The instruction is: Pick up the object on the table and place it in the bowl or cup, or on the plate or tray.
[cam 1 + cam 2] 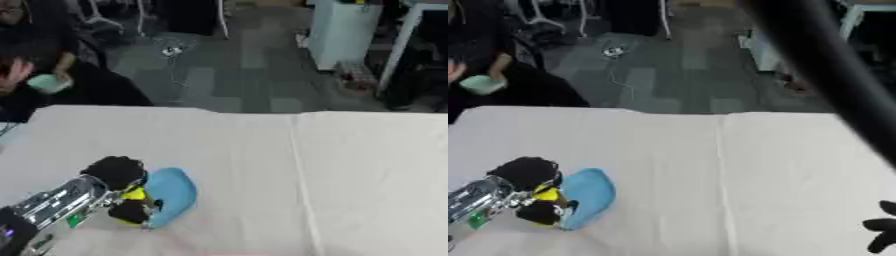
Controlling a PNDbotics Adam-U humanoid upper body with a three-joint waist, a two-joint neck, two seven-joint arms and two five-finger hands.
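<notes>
Left hand (122, 187) is curled against the left edge of a blue dish (171, 195), lying on the white surface (306, 175) near-left. A small yellow object (133, 194) is pinched in the fingers. Right hand (881, 232) is seen lower right, fingers spread.

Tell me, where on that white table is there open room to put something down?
Most of the table is bare: the whole middle and right side, from the blue dish across to the right hand showing at the lower right corner, and the far strip along the table's back edge. The only crowded spot is the lower left, where the left hand sits against the blue dish.
</notes>
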